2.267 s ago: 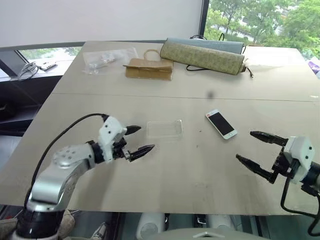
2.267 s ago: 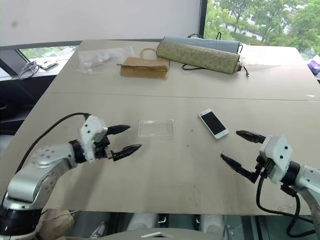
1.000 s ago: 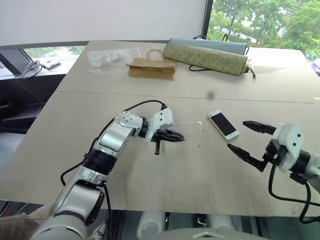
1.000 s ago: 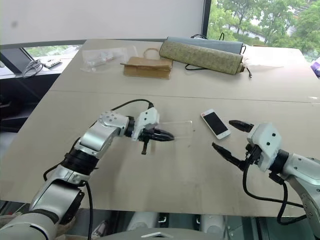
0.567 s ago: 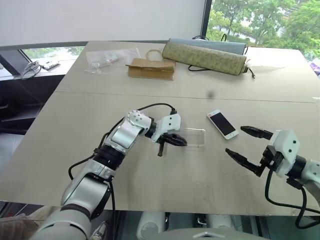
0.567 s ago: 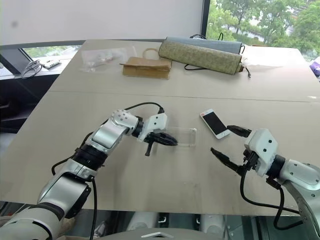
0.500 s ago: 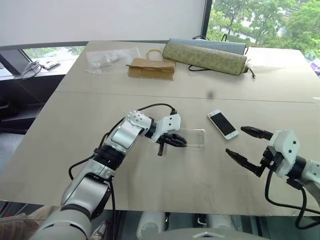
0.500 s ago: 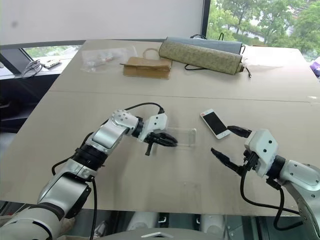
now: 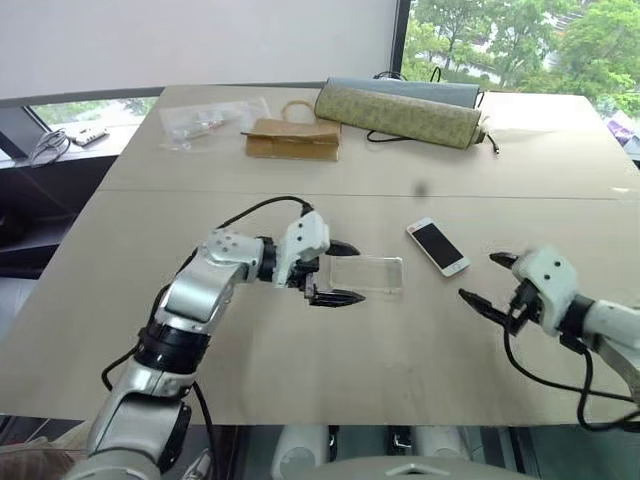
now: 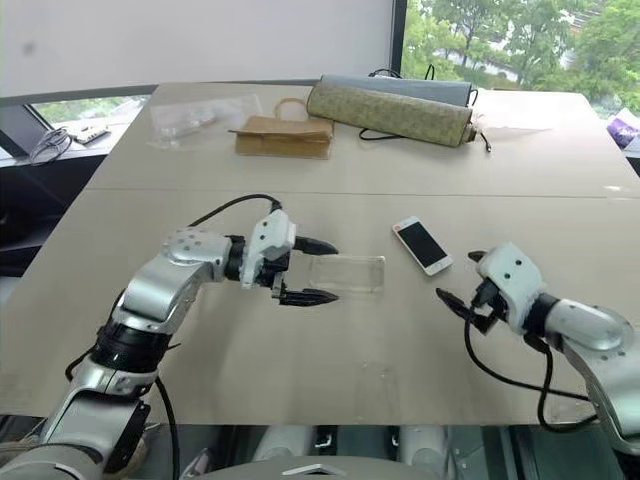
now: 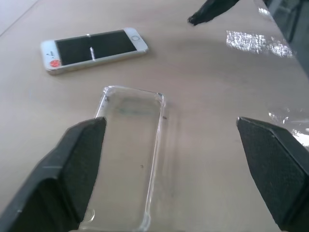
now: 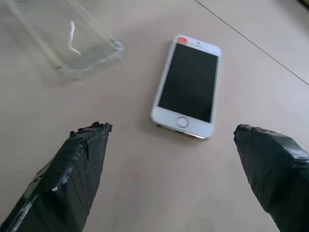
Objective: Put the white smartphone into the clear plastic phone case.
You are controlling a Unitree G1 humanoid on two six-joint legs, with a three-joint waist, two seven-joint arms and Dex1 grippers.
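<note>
The white smartphone [image 9: 437, 246] lies screen-up on the beige table [image 9: 300, 380], right of centre. Just left of it the clear plastic phone case [image 9: 366, 273] rests flat on the table, its hollow side up. My left gripper [image 9: 345, 272] is open, its two black fingers [image 11: 79, 164] straddling the case's left end without touching it. My right gripper [image 9: 481, 277] is open too, low over the table right of the phone. In the right wrist view the phone [image 12: 188, 92] sits just beyond the spread fingertips [image 12: 87, 164], with the case [image 12: 72, 48] farther off.
At the table's far side lie a crinkled clear plastic bag [image 9: 205, 118], a brown paper bag [image 9: 292, 140] and a long olive roll-up pouch [image 9: 400, 112]. A seam [image 9: 150, 190] crosses the table. Cables rest on the sill [image 9: 50, 145] at the left.
My left gripper, shut on the case's edge before, has opened and drawn back to the left, leaving the case flat beside the phone. My right gripper has moved in lower toward the phone.
</note>
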